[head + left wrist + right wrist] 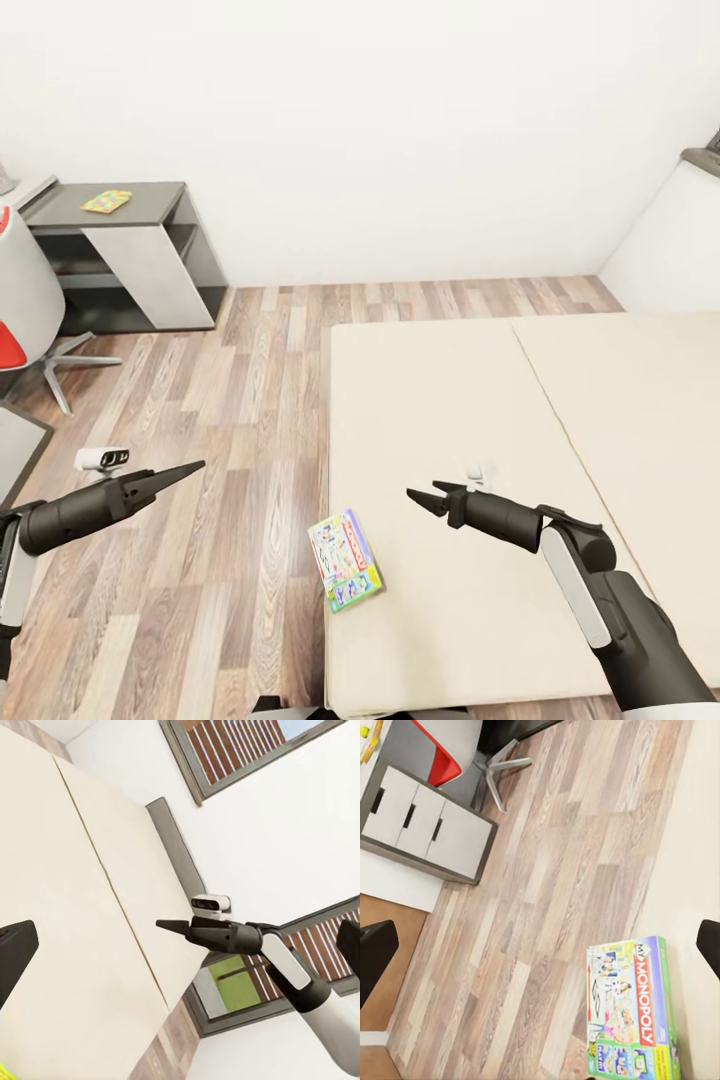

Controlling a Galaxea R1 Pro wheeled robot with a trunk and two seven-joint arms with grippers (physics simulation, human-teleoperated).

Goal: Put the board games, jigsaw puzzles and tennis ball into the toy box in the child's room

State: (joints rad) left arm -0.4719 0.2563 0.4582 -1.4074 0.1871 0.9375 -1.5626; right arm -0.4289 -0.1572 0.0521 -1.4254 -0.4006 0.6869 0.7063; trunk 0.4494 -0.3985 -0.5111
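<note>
The Monopoly board game (345, 560) lies flat on the bed (560, 420), at the mattress's left edge near the foot corner closest to the robot, one corner slightly overhanging the wood-plank floor (230, 400). It is a thin, rigid printed box, judged light and stiff, with a smooth cover that may slide on the mattress. The overhanging edge looks the best place to take hold: one finger could pass beneath it there, while a flat top-down pinch offers little purchase. No second board game can be seen on the bed.

The right gripper (424, 496) hangs over the mattress, near the box but apart from it, fingers parted and empty. In the right wrist view the box (634, 1009) sits low on the right, close to the right-hand fingertip. The left gripper (172, 475) is over the floor beside the bed; its fingers are parted wide.

Room for movement: the mattress around the box is bare, and the floor alongside the bed edge is open. A dark-grey-topped cabinet (120, 250) stands against the far wall, carrying a small multicoloured jigsaw-like sheet (106, 201); a chair (25, 300) stands beside it. Both are well apart from the work.
</note>
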